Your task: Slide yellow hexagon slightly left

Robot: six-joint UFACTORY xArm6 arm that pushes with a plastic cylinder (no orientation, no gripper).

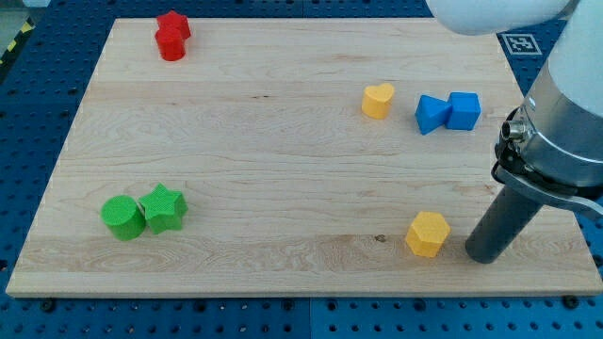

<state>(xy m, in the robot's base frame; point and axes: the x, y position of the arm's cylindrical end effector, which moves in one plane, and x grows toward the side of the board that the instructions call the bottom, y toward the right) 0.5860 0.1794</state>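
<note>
Pale wooden board (283,141) on a blue perforated table (38,104), evenly lit.

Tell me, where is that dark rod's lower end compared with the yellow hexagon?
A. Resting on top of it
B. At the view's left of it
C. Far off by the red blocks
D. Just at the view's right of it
D: my tip stands on the board just at the view's right of the yellow hexagon, with a narrow gap showing between them.

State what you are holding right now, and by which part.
Nothing is held. My tip is a bare rod resting just right of the yellow hexagon, not touching it.
</note>
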